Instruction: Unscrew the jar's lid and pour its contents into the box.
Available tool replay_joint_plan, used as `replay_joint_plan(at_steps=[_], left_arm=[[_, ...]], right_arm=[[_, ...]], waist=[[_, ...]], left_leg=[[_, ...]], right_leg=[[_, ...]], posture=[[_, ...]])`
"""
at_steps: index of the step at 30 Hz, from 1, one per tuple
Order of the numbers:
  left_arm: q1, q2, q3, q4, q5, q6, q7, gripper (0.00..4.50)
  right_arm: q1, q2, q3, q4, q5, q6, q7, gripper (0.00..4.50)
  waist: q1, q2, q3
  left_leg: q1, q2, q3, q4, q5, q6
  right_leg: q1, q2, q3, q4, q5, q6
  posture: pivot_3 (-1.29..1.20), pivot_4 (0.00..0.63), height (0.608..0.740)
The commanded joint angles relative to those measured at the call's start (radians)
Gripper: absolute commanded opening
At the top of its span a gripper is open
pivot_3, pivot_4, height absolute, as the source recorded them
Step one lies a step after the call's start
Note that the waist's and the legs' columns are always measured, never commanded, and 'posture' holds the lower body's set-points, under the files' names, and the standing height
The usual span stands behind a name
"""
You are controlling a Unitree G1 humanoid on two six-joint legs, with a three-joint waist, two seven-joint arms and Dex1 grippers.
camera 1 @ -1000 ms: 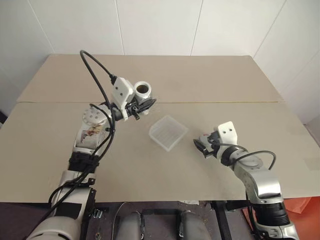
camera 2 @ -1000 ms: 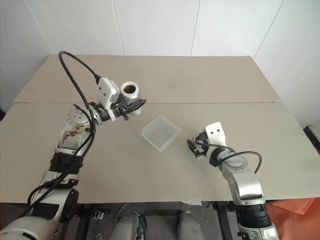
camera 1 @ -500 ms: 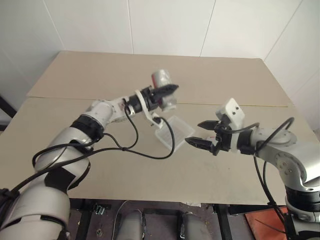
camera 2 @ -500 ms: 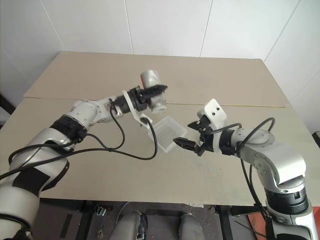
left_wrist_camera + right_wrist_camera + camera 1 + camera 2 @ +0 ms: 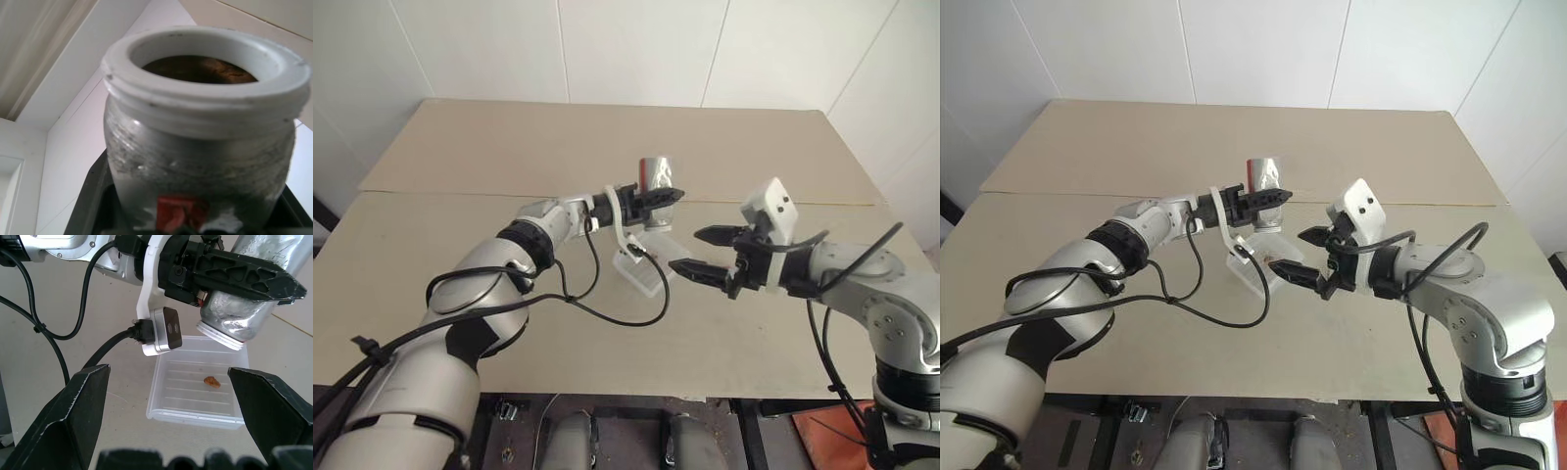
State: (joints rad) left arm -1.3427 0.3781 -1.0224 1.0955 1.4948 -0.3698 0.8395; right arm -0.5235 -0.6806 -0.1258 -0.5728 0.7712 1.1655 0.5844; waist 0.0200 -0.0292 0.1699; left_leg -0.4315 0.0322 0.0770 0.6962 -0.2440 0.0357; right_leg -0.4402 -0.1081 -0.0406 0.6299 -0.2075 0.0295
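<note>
Right wrist view: left claw (image 5: 274,279) is gripping the jar (image 5: 244,308) inverted above the box (image 5: 195,387); right claw (image 5: 700,252) is gaping empty; keep tipping steadily.

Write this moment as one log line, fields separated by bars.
left gripper: shut on jar, mouth tipped down over box | brown bit: in box | right gripper: open, empty

Tan table (image 5: 460,235) made of two boards, a seam running across it side to side. One item is seen resting directly on the top: the box (image 5: 166,399), a shallow translucent white tray with a ribbed bottom, set near the table's middle just in front of the seam. A tiny brown bit (image 5: 212,381) lies inside it
</note>
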Motion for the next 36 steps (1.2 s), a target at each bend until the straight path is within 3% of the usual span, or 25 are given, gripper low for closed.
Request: replay_joint_plan(at_steps=[1, 4, 6, 9, 10, 12, 15, 20, 25, 33, 36], left_arm=[[-0.042, -0.002, 0.023, 0.003, -0.058, -0.037, 0.003, 1.93], [-0.013, 0.036, 0.153, 0.019, -0.245, -0.161, -0.101, 1.93], [0.029, 0.057, 0.283, 0.027, -0.441, -0.261, -0.262, 1.93], [0.177, 0.044, 0.591, -0.04, -0.946, -0.276, -0.743, 1.93], [0.251, 0.019, 0.706, -0.141, -1.155, -0.159, -0.919, 1.93], [0.358, -0.005, 0.837, -0.315, -1.403, 0.045, -1.136, 1.93], [0.512, -0.009, 0.966, -0.583, -1.632, 0.361, -1.276, 1.93], [0.686, -0.016, 1.035, -0.769, -1.698, 0.532, -1.272, 1.93], [0.792, -0.053, 1.036, -0.813, -1.677, 0.532, -1.258, 1.93], [0.847, -0.051, 1.076, -0.836, -1.686, 0.545, -1.26, 4.48], [0.938, 0.013, 1.092, -0.996, -1.72, 0.617, -1.315, 4.48]], right_arm=[[-0.003, -0.005, -0.027, -0.032, 0.019, -0.016, -0.016, 4.48], [0.007, -0.004, -0.017, -0.038, -0.003, -0.056, -0.019, 4.48], [0.016, -0.006, -0.018, -0.041, -0.006, -0.071, -0.02, 4.48], [0.028, -0.003, -0.014, -0.039, -0.016, -0.104, -0.022, 4.48], [0.031, -0.002, -0.009, -0.037, -0.019, -0.113, -0.023, 4.48], [0.031, 0.001, -0.001, -0.033, -0.023, -0.125, -0.024, 4.48], [0.02, 0.003, 0.009, -0.021, -0.025, -0.134, -0.026, 4.48], [0.006, 0.003, 0.016, -0.004, -0.025, -0.141, -0.023, 4.48], [-0.005, 0.007, 0.024, 0.008, -0.022, -0.146, -0.023, 4.48], [-0.011, 0.004, 0.02, 0.002, -0.016, -0.144, -0.022, 4.5], [-0.004, -0.002, 0.019, 0.005, -0.019, -0.151, -0.013, 4.5]], waist=[[-0.001, 0.0, 0.0], [-0.003, 0.0, 0.0], [-0.006, 0.0, 0.0], [-0.015, 0.001, -0.001], [-0.017, 0.001, -0.001], [-0.022, 0.001, -0.001], [-0.031, 0.001, -0.001], [-0.028, 0.001, -0.001], [-0.02, 0.001, -0.001], [-0.011, 0.001, -0.001], [-0.018, 0.001, -0.001]], left_leg=[[0.0, 0.0, 0.0, 0.0, 0.0, 0.0], [0.0, 0.0, 0.0, 0.0, 0.0, 0.0], [0.0, 0.0, 0.0, 0.0, 0.0, 0.0], [0.002, 0.001, 0.001, 0.0, 0.0, 0.0], [0.003, 0.001, 0.002, 0.0, 0.0, 0.0], [0.003, 0.002, 0.003, 0.001, 0.0, 0.0], [0.002, 0.002, 0.001, 0.004, 0.001, -0.001], [0.006, 0.0, -0.007, 0.005, 0.0, 0.001], [0.015, 0.0, -0.009, 0.004, -0.001, 0.002], [0.016, 0.0, -0.009, 0.003, -0.001, 0.002], [0.016, 0.0, -0.009, 0.003, -0.001, 0.002]], right_leg=[[0.0, 0.0, 0.0, 0.0, 0.0, 0.0], [0.0, 0.0, 0.0, 0.0, 0.0, 0.0], [0.0, -0.001, 0.0, 0.0, 0.0, 0.0], [0.0, -0.001, 0.0, 0.001, 0.0, 0.0], [0.001, -0.002, 0.001, 0.001, 0.0, 0.0], [0.001, -0.002, 0.001, 0.001, 0.0, 0.0], [0.001, -0.001, 0.001, 0.002, 0.0, 0.0], [0.006, -0.001, 0.001, 0.002, 0.001, 0.001], [0.017, -0.001, 0.0, 0.0, 0.001, 0.001], [0.017, -0.001, 0.001, 0.0, 0.001, 0.001], [0.017, -0.001, 0.001, 0.0, 0.001, 0.001]], posture=[[0.0, 0.15, 0.74], [0.0, 0.15, 0.74], [0.0, 0.15, 0.74], [0.0, 0.15, 0.74], [0.0, 0.15, 0.74], [0.0, 0.15, 0.74], [0.0, 0.15, 0.74], [0.0, 0.15, 0.74], [0.0, 0.15, 0.74], [0.0, 0.15, 0.74], [0.0, 0.15, 0.74]])
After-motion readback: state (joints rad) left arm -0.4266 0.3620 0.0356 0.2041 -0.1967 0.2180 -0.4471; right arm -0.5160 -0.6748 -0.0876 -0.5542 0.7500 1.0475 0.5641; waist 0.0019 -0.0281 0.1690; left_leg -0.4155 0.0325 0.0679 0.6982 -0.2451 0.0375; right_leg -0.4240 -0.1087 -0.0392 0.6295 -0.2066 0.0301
